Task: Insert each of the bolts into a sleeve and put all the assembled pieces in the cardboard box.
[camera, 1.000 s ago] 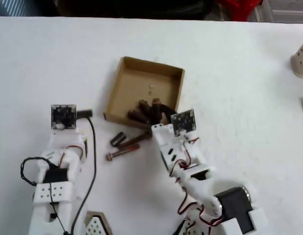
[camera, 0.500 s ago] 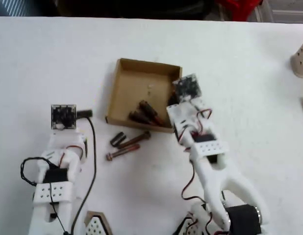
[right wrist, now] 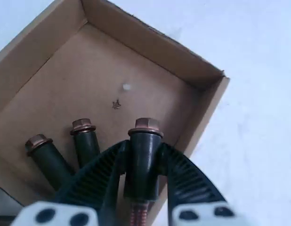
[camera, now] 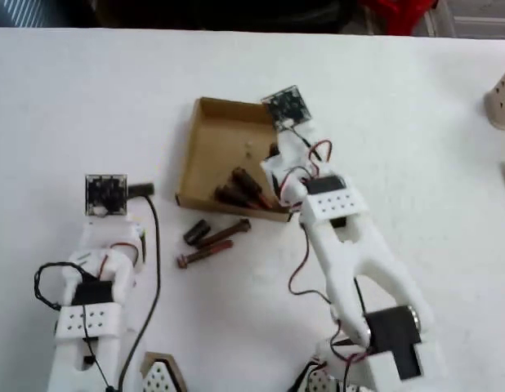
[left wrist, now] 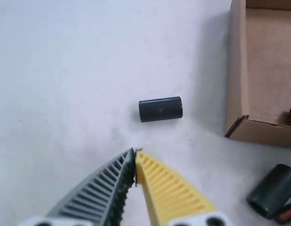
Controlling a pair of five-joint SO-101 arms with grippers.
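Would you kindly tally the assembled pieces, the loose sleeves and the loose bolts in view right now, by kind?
Assembled copper bolt-in-dark-sleeve pieces: 3 (2 lying in the brown cardboard box, 1 in the right tool)
Loose dark cylindrical sleeves: 2
Loose copper bolts: 2
Total: 7

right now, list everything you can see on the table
cardboard box: one, brown, table middle
assembled pieces: three, dark sleeves with copper heads, two lying in the box, one held above it
loose sleeves: two, black, on the table outside the box
bolts: two, copper, on the table before the box
table: one, white
left gripper: grey and yellow, shut, by a loose sleeve
right gripper: black, shut on an assembled piece over the box
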